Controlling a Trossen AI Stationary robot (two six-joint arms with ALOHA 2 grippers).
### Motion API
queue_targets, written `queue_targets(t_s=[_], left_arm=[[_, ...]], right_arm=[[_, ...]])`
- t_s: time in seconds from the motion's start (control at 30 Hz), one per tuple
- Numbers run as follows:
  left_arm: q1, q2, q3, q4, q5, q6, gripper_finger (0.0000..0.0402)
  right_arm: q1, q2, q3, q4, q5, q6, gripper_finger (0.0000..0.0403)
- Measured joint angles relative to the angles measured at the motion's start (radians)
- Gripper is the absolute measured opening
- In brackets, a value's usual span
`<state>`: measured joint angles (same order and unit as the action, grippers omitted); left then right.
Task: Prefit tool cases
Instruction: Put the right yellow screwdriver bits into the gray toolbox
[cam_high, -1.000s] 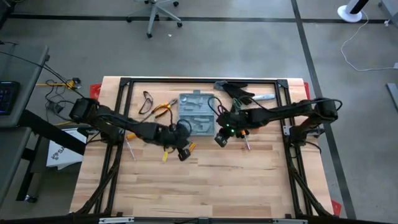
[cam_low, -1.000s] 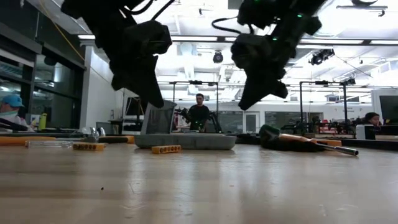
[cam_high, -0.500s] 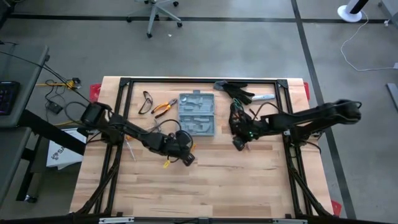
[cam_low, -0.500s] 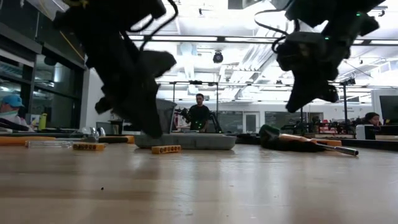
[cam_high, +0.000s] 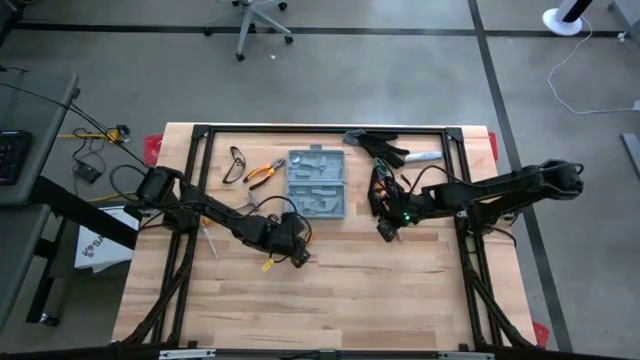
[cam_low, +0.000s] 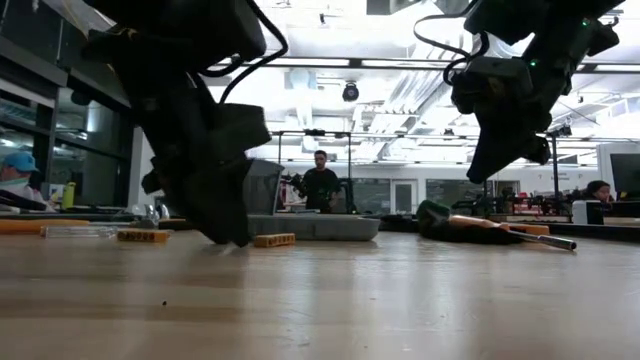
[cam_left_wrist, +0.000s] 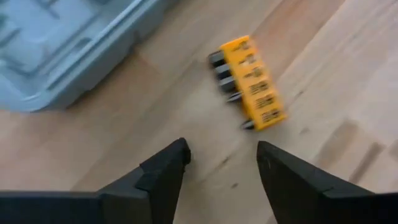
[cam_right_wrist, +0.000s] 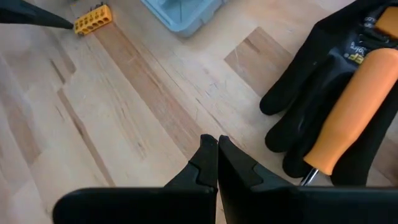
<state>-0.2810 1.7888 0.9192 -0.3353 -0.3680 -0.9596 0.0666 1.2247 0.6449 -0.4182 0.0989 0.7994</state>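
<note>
Looking down from the high view, we see the grey-blue tool case (cam_high: 317, 184) lying open, its slots empty, so we judge the fitting not yet begun. Our left gripper (cam_high: 296, 252) hangs near its corner; our right gripper (cam_high: 384, 231) waits beside the gloves (cam_high: 378, 146).

Level across the pale wooden table (cam_low: 400, 300), a lit workshop with people sits behind.

At the left wrist, our fingers stand apart, empty, a yellow bit holder (cam_left_wrist: 252, 81) lying loose just beyond.

At the right wrist, our fingers are pressed together.
</note>
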Motion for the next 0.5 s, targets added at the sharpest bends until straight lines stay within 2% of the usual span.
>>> queue_targets(t_s=[0.23,0.4,0.5], left_arm=[[0.006,-0.047,-0.002,-0.066,-0.014,-0.05,0.0191],[-0.031,-0.064,-0.002,0.087,-0.037,-0.093,0.018],[-0.048,-0.059,-0.001,0.16,-0.03,-0.095,0.0136]], right_arm=[[0.0,0.0,0.0,0.002,0.007,0.004,0.0],[0.0,0.0,0.0,0.004,0.018,0.003,0.0],[0.0,0.0,0.0,0.004,0.021,-0.006,0.0]])
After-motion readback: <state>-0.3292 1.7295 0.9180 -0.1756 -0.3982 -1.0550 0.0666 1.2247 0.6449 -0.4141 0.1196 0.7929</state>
